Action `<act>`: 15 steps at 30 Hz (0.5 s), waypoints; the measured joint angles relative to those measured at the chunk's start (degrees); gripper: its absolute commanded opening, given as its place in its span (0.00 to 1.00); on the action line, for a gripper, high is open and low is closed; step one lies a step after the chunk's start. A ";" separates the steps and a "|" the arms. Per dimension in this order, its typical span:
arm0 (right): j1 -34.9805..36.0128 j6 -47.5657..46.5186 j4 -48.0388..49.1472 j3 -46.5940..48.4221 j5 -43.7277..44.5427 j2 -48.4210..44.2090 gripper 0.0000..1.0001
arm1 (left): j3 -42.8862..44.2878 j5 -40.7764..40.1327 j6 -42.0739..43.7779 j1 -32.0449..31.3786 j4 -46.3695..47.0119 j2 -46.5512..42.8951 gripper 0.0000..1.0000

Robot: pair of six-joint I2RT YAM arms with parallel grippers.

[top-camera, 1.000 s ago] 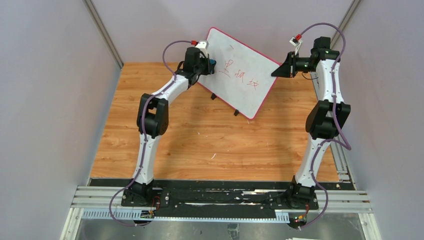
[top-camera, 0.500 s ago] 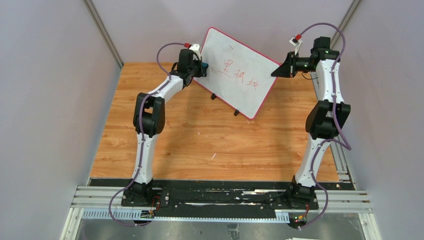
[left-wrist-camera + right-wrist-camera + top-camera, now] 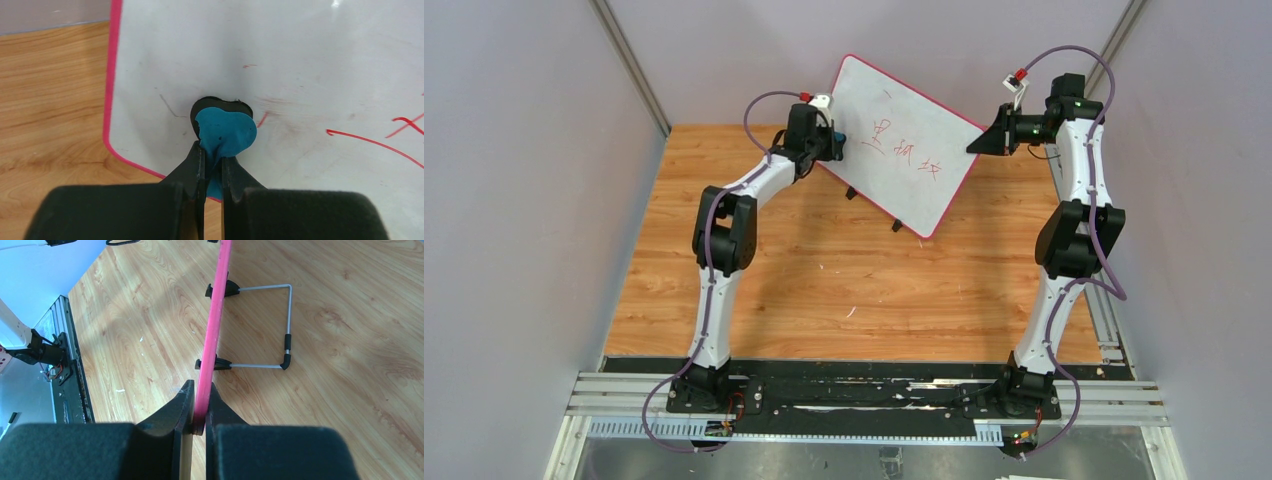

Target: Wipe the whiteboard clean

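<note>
1. The counter carries the whiteboard at its far side, propped at a tilt on a wire stand with small black feet; a hard sideways wipe could skid those feet over the smooth wood, or fold the stand.
2. The left jaws are clamped on the eraser, but they pinch only its near lobe, and the blue pad bulges out ahead of them; drag along the board could twist the pad round or pull it free, and bare jaw tips would then scrape the surface.
3. The eraser appears to sit against the board low on its left side, close to the rim and apart from most of the red writing; a stroke aimed wrong could run off the edge, and a light one would probably only smear the ink, as faint pink traces beside the pad suggest.
4. The right jaws are closed on the pink rim at the board's right edge; this is a thin edge hold, so a push from the left could lever the rim out of them, and only the wire stand would then brace the board.
5. The board's top reaches past the counter's far edge, towards the wall; too much pressure there could tip it backwards.
</note>
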 measured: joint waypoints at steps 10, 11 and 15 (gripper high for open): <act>0.00 -0.02 -0.11 0.00 0.02 0.00 0.01 | -0.39 1.07 -0.20 -4.00 0.83 -2.21 0.00; 0.00 -0.04 -0.04 0.00 0.02 0.00 0.01 | -0.76 1.33 -0.24 -4.28 1.01 -2.62 0.00; 0.00 -0.04 0.04 0.00 0.00 0.00 0.01 | -1.46 1.60 -0.13 -4.90 1.66 -3.41 0.00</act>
